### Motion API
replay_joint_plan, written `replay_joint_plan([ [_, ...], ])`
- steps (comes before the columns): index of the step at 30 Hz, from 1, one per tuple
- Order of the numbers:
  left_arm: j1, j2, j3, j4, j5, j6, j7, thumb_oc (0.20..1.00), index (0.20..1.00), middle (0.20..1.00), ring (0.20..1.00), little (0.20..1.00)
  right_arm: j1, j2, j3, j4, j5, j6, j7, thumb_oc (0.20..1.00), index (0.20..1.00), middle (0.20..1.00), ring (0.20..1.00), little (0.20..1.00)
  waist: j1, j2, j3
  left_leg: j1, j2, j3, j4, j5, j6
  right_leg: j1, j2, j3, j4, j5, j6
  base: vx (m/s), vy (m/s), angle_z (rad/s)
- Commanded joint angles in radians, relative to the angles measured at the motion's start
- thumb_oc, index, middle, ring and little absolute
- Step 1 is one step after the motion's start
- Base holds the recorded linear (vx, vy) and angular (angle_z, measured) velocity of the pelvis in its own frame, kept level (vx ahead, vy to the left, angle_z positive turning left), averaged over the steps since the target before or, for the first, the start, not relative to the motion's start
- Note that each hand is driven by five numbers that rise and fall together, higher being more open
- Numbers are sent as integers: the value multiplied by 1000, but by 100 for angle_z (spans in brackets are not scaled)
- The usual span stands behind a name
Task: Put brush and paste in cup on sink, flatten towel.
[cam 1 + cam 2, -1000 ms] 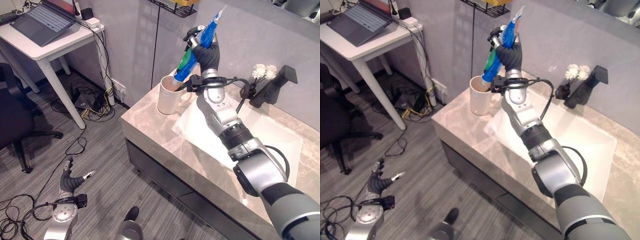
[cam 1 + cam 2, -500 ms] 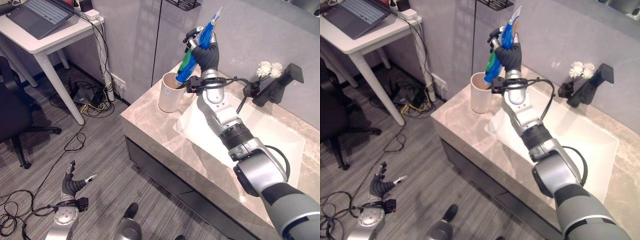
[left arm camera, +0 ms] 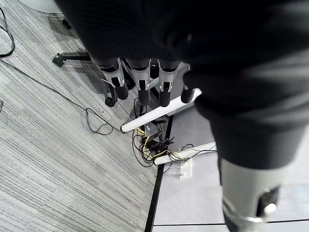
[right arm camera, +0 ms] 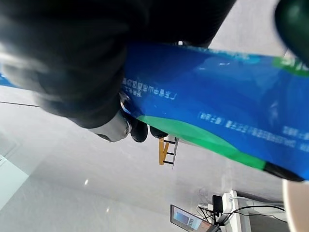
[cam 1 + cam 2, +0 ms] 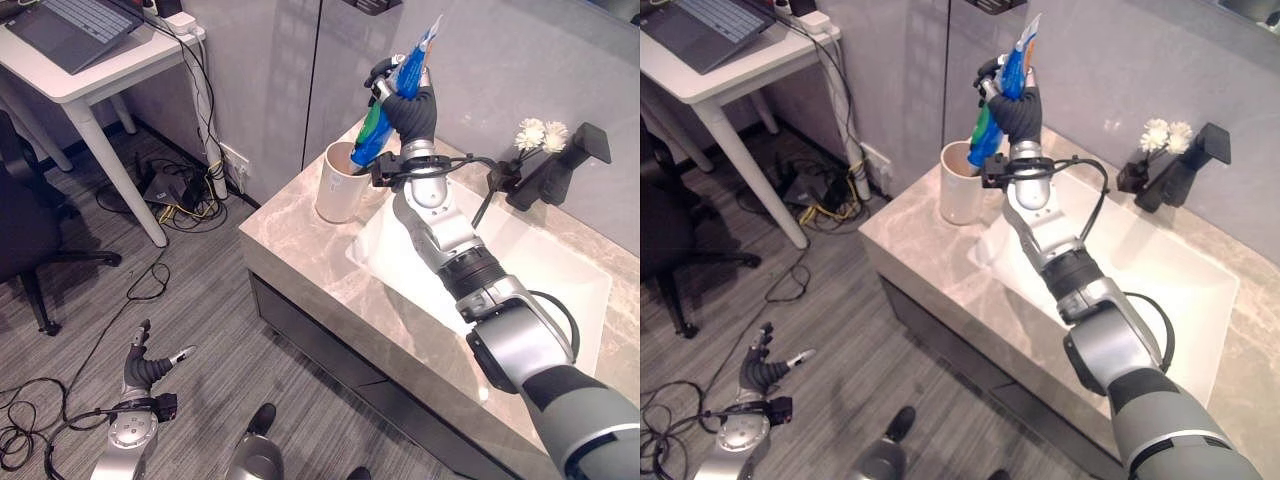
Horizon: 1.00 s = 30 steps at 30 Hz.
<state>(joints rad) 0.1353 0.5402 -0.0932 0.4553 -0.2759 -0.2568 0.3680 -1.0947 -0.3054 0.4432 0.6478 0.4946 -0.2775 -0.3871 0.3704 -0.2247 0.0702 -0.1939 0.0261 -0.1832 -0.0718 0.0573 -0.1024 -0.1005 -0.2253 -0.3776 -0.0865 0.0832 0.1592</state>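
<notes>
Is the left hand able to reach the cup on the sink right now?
Probably not: the left hand hangs open low over the floor, well below the counter, while the cup stands up on it.

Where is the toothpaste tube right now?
The toothpaste tube is gripped in the right robot hand, tilted, its lower end at the rim of the white cup on the counter's left end.

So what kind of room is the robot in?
Probably a bathroom corner set up inside an office or lab. There's a sink with a black tap and a cup, but also a desk with a laptop close by.
</notes>
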Motion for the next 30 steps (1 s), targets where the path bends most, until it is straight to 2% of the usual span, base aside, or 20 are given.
replay_joint_plan([
  [1, -39, 12, -2, -5, 2, -38, 16, 1000, 1000, 1000, 1000, 1000, -123, -42, 27, -9, -35, -37, 4, 1000, 1000, 1000, 1000, 1000, 17, -36, 25, 0, -38, 12, -15, 10, 73, 91, -82, 70, -1, 161, 61, -19, -7, -3],
  [22, -27, 19, -3, -3, 22, -26, 11, 1000, 1000, 1000, 1000, 1000, -120, -39, 35, -51, -127, -14, -31, 1000, 1000, 1000, 1000, 1000, 9, -42, 18, 21, -20, 40, -15, 5, 72, 79, -62, 109, -1, 145, 54, -7, -3, -3],
  [25, -19, 24, 3, -28, 30, -24, 10, 1000, 1000, 1000, 1000, 1000, -125, -71, 28, -111, -174, -9, -51, 1000, 1000, 1000, 1000, 1000, 4, -34, 10, 34, -15, 50, -15, 3, 70, 85, -59, 112, -1, 140, 54, -11, -10, -9],
  [26, -5, 32, 23, -64, 36, -22, 9, 1000, 1000, 1000, 1000, 1000, -127, -125, 7, -173, -230, -7, -72, 1000, 1000, 1000, 1000, 1000, -4, -22, -1, 42, -12, 56, -15, 2, 67, 90, -57, 115, -1, 132, 53, -2, -1, -4],
  [28, 4, 33, 35, -82, 37, -21, 7, 1000, 1000, 1000, 1000, 1000, -119, -148, -4, -208, -256, -1, -76, 1000, 1000, 1000, 1000, 1000, -8, -15, -7, 48, -8, 61, -15, 1, 65, 94, -56, 116, -1, 126, 52, 0, 0, 0],
  [29, 24, 43, 73, -127, 37, -26, 8, 1000, 1000, 1000, 1000, 1000, -105, -232, -29, -275, -324, 3, -97, 1000, 1000, 1000, 1000, 1000, -21, 3, -16, 63, -1, 71, -15, -5, 62, 102, -52, 119, -1, 114, 51, 11, 2, -4],
  [30, 24, 43, 73, -127, 37, -26, 8, 1000, 1000, 1000, 1000, 1000, -105, -232, -29, -275, -324, 3, -97, 1000, 1000, 1000, 1000, 1000, -21, 3, -16, 63, -1, 71, -15, -5, 62, 102, -52, 119, -1, 114, 51, -9, -2, -12],
])
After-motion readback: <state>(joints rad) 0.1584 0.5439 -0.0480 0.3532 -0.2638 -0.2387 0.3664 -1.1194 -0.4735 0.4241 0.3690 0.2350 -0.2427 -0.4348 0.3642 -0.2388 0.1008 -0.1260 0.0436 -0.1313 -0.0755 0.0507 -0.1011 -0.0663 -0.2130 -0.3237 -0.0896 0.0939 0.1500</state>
